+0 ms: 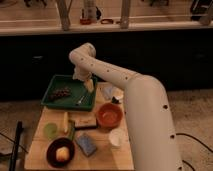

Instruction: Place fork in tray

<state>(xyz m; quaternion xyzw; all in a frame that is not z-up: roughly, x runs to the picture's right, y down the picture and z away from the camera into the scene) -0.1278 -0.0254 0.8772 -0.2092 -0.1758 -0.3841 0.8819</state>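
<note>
The white arm point(125, 95), a smooth rounded shell, reaches from the lower right up and over to the tray point(52, 82), the landmark for all positions below. The tray is a dark green, shallow rectangle of plastic with a raised flared rim, set at the far left end of a pale wooden table point(37, 150). The gripper point(88, 85) hangs over the right-hand part of the tray, near its right rim; whether it is spread or closed cannot be told from here. The fork point(82, 98), a thin silvery metal sliver, lies inside the tray just below the gripper, near the front right corner, apparently resting on the tray floor. Judgement: the placing step appears to be at or near completion; the next move calls for a straight lift clear of the rim without dragging the fork. A dark bumpy cluster point(61, 93) lies left of the fork in the tray. In front of the tray, to the right, sits a round orange bowl point(109, 115); further forward is a black bowl point(60, 152) holding a yellowish lump, and a blue sponge-like block point(86, 144).
</note>
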